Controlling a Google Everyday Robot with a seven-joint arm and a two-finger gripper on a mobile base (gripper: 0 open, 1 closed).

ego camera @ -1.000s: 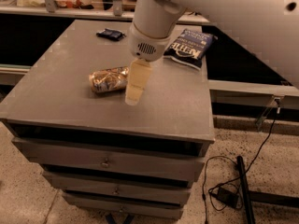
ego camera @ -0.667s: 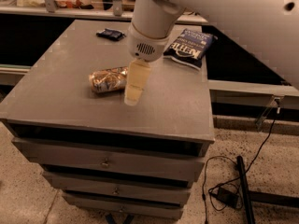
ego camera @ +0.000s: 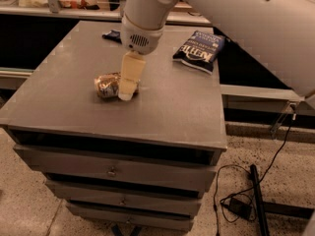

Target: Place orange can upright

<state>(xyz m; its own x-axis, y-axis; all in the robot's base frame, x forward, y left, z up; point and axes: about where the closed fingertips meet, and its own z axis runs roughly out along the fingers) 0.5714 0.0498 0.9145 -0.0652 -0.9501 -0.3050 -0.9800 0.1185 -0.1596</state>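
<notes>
Here, a grey cabinet is seen from above and in front, its flat top serving as the work surface (ego camera: 172, 107). The orange can (ego camera: 105, 85) lies on its side in the left half of the surface, long axis running roughly left to right and mottled gold-and-white wall facing up; it is not upright. The white arm (ego camera: 236, 23) enters from the upper right and ends in a rounded wrist housing (ego camera: 140, 38) with a small grille, from which the cream-coloured hand (ego camera: 126, 92) points downward. The hand's tip sits at the right end of the can, overlapping it in the view; how high it is over the surface and whether it touches the can cannot be told. Only one broad cream face of the hand shows, so it cannot be told whether the hand is spread, pressed together or pinching the can. A dark blue chip bag (ego camera: 198, 50) lies flat at the far right of the surface, well apart from the can, its white lettering facing up. A small dark object (ego camera: 112, 35) rests near the far edge, just left of the wrist housing. Below the surface, the cabinet front shows stacked drawers (ego camera: 113, 170) with small knobs. On the speckled floor (ego camera: 29, 200) to the right, a black cable (ego camera: 214, 193) loops beside a dark adapter (ego camera: 240, 206).
</notes>
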